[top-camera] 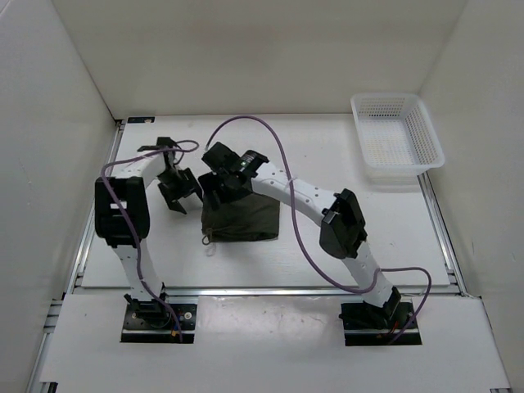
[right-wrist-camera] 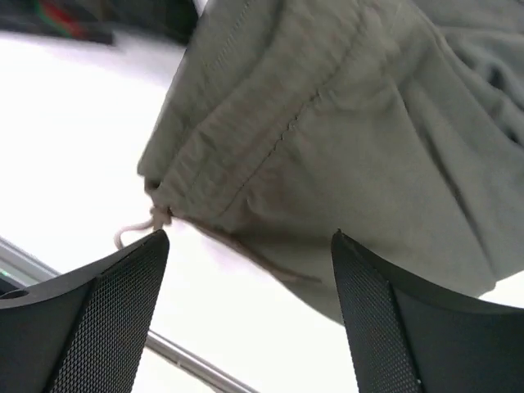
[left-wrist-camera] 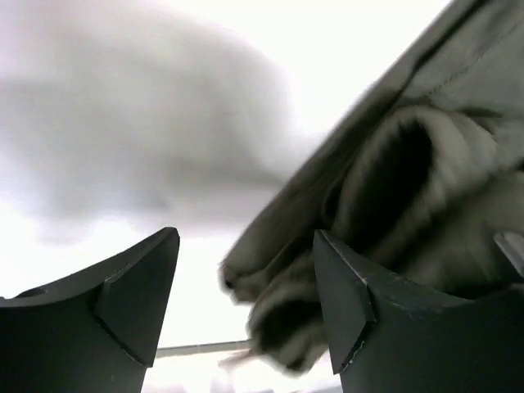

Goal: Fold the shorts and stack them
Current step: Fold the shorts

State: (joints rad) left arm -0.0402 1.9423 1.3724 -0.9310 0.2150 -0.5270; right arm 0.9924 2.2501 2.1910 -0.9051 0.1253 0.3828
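Shorts (top-camera: pixel 240 223) lie folded mid-worktop (top-camera: pixel 344 155), just before both arms. Left end effector (left-wrist-camera: pixel 246 241) and right end effector (right-wrist-camera: pixel 250 239) stand open, empty. Judged soft, light, limp: you should pinch all layers at the waistband, near the drawstring (right-wrist-camera: pixel 135 230).

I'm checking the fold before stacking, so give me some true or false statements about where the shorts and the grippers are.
The shorts lie folded on the table. True.
The shorts are in the white basket. False: they lie on the table, apart from the basket.
The right gripper is clamped on the shorts. False: it is open, with nothing between its fingers.
The left gripper is open. True.
A drawstring shows at the shorts' edge. True.
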